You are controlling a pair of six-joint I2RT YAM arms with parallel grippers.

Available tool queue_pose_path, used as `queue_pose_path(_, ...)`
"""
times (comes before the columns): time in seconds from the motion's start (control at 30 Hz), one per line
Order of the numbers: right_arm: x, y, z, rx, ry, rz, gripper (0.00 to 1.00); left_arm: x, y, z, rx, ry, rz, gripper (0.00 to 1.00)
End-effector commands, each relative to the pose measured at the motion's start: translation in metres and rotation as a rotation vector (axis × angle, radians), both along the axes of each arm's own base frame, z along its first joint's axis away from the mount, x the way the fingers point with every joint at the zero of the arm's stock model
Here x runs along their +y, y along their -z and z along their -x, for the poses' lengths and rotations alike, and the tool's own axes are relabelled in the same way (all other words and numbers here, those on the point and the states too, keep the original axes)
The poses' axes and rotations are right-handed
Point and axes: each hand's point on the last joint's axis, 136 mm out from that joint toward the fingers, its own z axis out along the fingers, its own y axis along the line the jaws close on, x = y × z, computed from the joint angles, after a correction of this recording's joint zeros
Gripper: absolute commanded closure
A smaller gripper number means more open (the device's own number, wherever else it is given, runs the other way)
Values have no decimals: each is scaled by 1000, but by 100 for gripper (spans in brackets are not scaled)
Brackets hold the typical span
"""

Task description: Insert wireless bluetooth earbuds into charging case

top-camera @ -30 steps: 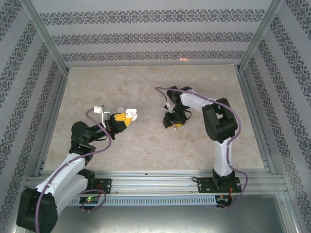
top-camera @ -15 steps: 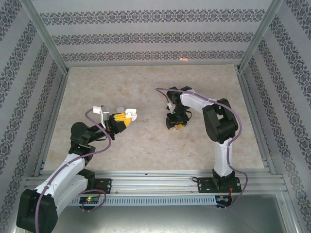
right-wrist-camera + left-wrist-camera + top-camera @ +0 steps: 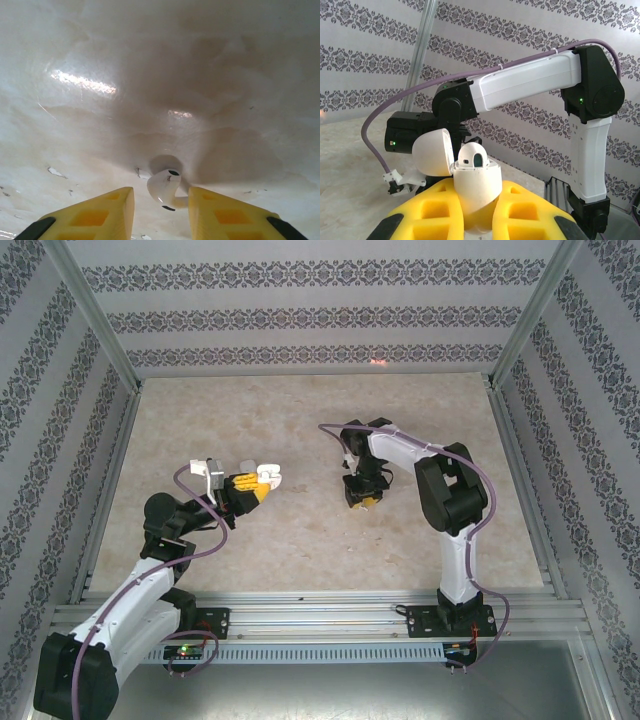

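Observation:
The white charging case (image 3: 476,185) stands upright between yellow fingers, my left gripper (image 3: 479,197) shut on it. Its lid (image 3: 433,152) is swung open to the left, and one earbud (image 3: 472,156) sits in the case with its rounded top sticking out. From above, the left gripper (image 3: 256,483) holds the case (image 3: 268,475) over the table's left-centre. My right gripper (image 3: 364,500) points down at the table's middle. Another earbud (image 3: 162,184) lies on the table between its yellow fingers (image 3: 100,212). The right gripper (image 3: 161,202) is open; the earbud's stem touches the right finger, with a gap on the left.
The beige marble-look table (image 3: 300,420) is walled by patterned panels with metal posts. The right arm (image 3: 520,85) crosses behind the case in the left wrist view. Small scuffs mark the table (image 3: 55,172) near the earbud.
The right gripper's jaws have narrowed around the earbud on the table and the gripper shifted slightly right. The left arm with the case has stayed put.

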Motion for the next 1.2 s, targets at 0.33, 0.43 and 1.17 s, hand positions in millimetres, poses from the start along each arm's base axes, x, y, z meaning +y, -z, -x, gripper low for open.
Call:
queue_pose_path(0.33, -10, 12, 9, 64, -11, 104, 71, -1, -3, 7, -10, 11, 3, 100)
queue_pose_path(0.43, -9, 10, 6, 60, -7, 113, 65, 0, -3, 9, -9, 12, 3, 100)
queue_pose_path(1.17, -6, 19, 8, 79, -5, 131, 73, 0, 3, 8, 8, 5, -9, 100)
